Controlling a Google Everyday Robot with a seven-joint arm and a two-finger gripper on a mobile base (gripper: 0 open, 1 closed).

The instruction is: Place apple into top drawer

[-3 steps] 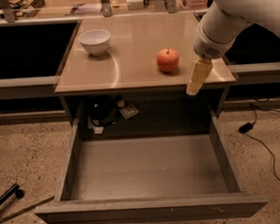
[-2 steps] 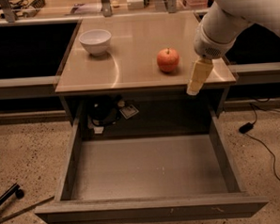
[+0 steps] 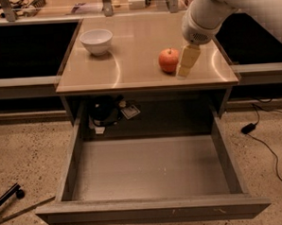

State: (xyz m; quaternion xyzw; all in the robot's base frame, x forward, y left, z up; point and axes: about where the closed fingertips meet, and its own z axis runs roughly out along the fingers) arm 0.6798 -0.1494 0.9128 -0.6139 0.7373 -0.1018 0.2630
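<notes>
**Gripper beside the apple, drawer open and waiting**

Camera view: 1 apple point(image 3: 168, 60) sits on the tan countertop point(image 3: 129, 63), toward its right front, upright with its short stem up. The gripper point(image 3: 184, 67) hangs from the white arm just to the right of the apple, tip down well above the counter surface, very close to the fruit. Whether it touches the apple cannot be told from here, but it is spread wide. It holds nothing that can be seen.

Below and in front of the counter, 1 top drawer point(image 3: 148, 168) is pulled fully out, its flat grey bottom bare. 1 white bowl point(image 3: 96, 41) stands at the counter's back left, well apart from the apple.

The apple is likely firm, fairly light and smooth-skinned, so it may roll or slip if nudged from 1 side. A grasp across its widest middle, with the jaws on opposite sides, looks soundest. It bruises if squeezed hard or dropped, so it should be let go low over the drawer bottom.
</notes>
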